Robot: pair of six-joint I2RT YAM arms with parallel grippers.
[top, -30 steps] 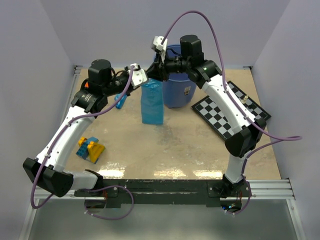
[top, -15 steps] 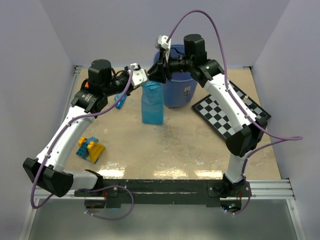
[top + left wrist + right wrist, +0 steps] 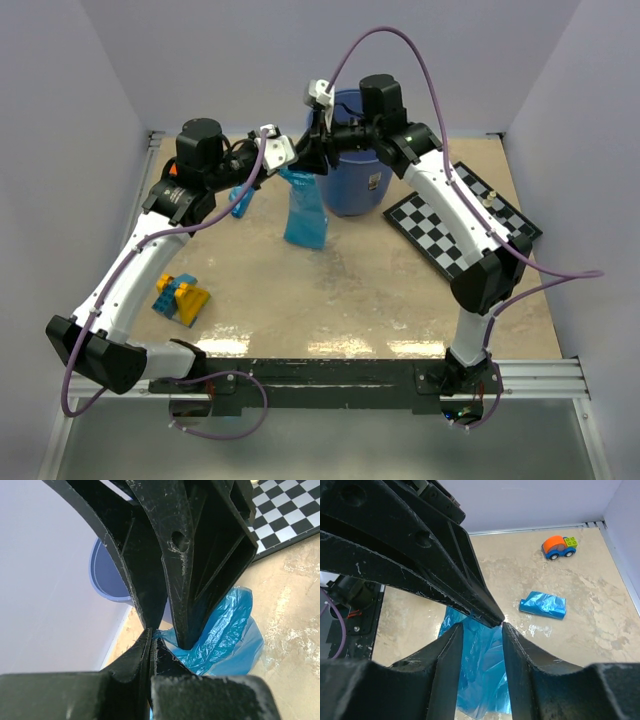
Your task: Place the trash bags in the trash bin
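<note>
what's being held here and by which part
The left gripper is shut on the top end of the trash bag, which hangs below it. The right gripper has its jaws apart and grips nothing.

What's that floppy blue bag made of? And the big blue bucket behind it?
The trash bag looks like thin plastic film: shiny, crinkly and partly see-through. The trash bin looks like hard, smooth plastic, probably moulded: it has a firm round shape with a rolled rim.
</note>
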